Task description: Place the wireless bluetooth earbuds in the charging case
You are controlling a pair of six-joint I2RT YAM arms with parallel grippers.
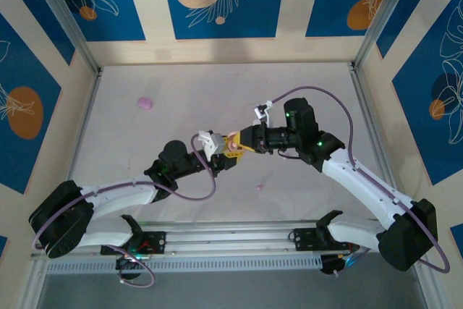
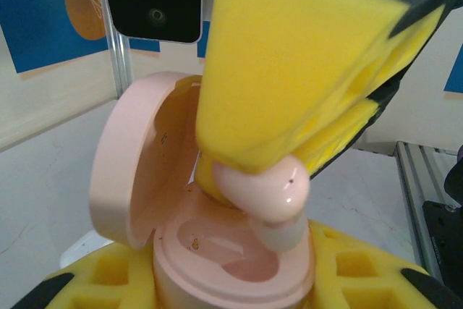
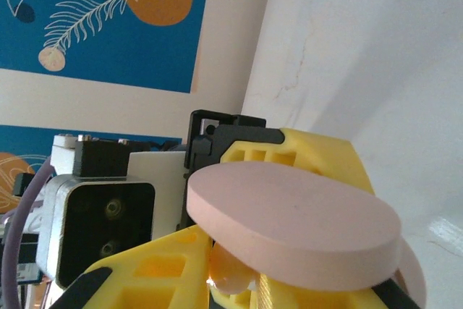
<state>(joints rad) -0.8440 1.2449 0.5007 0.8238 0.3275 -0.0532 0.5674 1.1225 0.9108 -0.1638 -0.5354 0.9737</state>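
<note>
Desk (image 1: 304,92) is sitting pale under both arms. The left pincer (image 1: 226,151) is clamping the open pink charging case (image 2: 137,171) above it. The right pincer (image 2: 255,155) is pinching a pink earbud (image 2: 262,192) that is touching the case's hollow. A tiny purple earbud (image 1: 260,187) is lying nearby on the desk.

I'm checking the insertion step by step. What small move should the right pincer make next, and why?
Probably ease the right pincer straight down a little. It is shut on a pale pink earbud whose stem points into the well of the open pink charging case, gripped by the left pincer, but the bud seems not yet seated.
</note>
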